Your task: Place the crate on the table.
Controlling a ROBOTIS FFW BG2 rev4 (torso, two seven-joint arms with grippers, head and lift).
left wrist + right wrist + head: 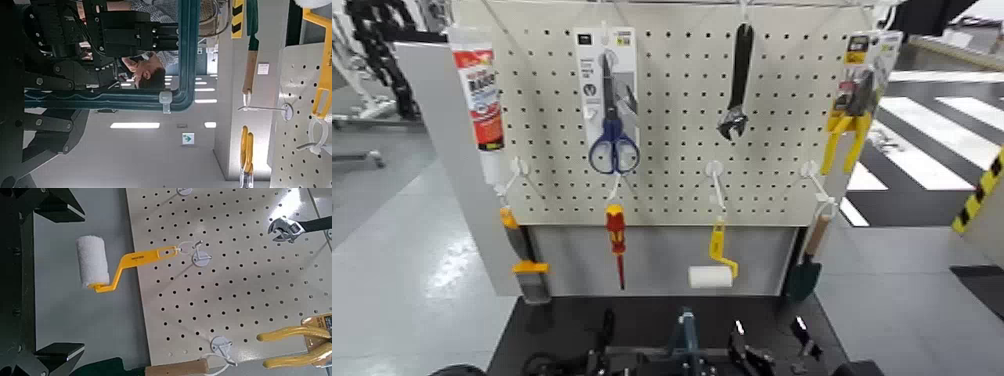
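The crate shows only at the bottom edge of the head view, as a thin blue upright bar point(684, 335) above black rim parts. It sits low over the near edge of the black table point(557, 320). My left gripper point(604, 345) and right gripper point(744, 352) are dark shapes on either side of the bar. In the left wrist view the crate's blue-green bar point(186, 55) crosses close in front of black gripper parts. In the right wrist view the fingertips point(59, 205) stand wide apart with nothing between them.
The cream pegboard point(672, 120) carries a sealant tube point(482, 95), scissors point(612, 110), a wrench point(737, 85), pliers point(852, 110), a screwdriver point(616, 240), a paint roller point(712, 272) and a trowel point(804, 270). A person point(149, 74) shows beyond the crate.
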